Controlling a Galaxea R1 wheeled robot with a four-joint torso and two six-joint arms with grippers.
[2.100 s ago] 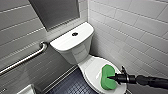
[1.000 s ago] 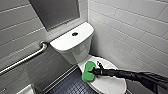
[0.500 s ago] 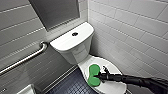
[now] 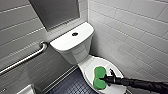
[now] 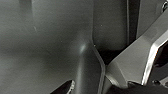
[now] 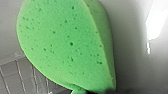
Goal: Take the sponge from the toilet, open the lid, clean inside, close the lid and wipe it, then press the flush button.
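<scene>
the fingers of my right gripper (image 4: 106, 79) pinch the sponge (image 4: 99, 77) at its waist, flat on the lid (image 4: 102, 62). it looks light and squashy, so the waist seems the surest hold.

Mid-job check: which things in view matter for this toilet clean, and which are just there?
Job: sponge, lid, flush button, toilet, right gripper.
Just there: grab bar, wall tiles, dark floor.
</scene>
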